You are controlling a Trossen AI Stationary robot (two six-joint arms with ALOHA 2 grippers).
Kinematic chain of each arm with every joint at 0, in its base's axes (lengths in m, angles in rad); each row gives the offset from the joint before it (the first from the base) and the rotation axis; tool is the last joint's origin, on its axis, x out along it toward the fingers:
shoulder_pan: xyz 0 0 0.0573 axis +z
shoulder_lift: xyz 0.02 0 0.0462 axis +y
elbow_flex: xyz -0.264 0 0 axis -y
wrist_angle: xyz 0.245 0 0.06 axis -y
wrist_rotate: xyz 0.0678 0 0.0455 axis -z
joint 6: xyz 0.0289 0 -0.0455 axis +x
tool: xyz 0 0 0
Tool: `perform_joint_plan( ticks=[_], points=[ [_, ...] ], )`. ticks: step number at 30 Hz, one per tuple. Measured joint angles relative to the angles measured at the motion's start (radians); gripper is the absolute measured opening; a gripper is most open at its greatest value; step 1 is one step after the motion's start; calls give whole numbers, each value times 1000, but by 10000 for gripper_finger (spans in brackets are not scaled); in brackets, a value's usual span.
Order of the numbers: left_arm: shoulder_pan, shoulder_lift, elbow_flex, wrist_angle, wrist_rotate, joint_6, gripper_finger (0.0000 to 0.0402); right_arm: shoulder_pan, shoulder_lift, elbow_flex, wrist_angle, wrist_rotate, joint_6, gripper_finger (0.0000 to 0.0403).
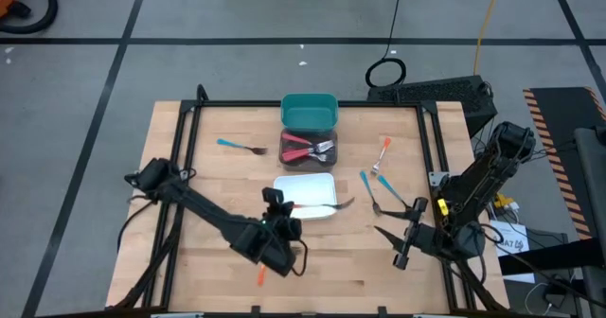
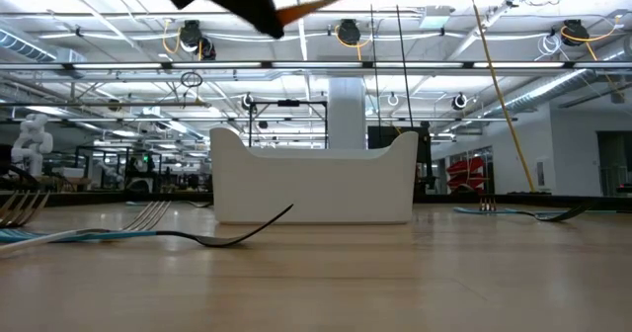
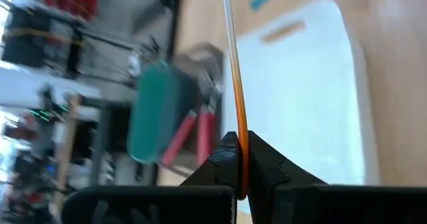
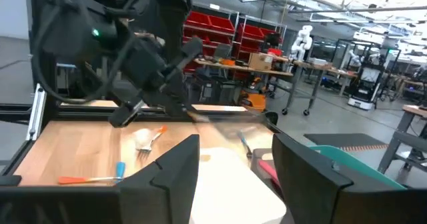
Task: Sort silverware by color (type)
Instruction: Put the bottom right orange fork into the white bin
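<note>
A teal bin (image 1: 310, 111) sits at the upper middle of the wooden worktop (image 1: 218, 181); a dark bin (image 1: 308, 149) touches it just below, and a white bin (image 1: 305, 194) lies under that, near frame centre.

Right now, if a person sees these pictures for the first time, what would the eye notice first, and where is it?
First, the left gripper near the table's middle, shut on an orange-handled fork held above the white bin. Next, the row of three bins: behind the white one, a dark bin with red-handled forks, then the teal bin at the far edge. The right gripper waits open at the near right, beside loose blue forks.
</note>
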Motion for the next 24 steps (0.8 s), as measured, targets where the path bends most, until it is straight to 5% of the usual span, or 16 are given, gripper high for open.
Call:
perform_joint_plan(
  ticks=[9,24],
  points=[
    [53,0,0,-156,131,-214,7,0,0,6,0,75,-71,185],
    [110,0,0,-147,280,-312,7,0,0,6,-1,72,-45,185]
  ],
)
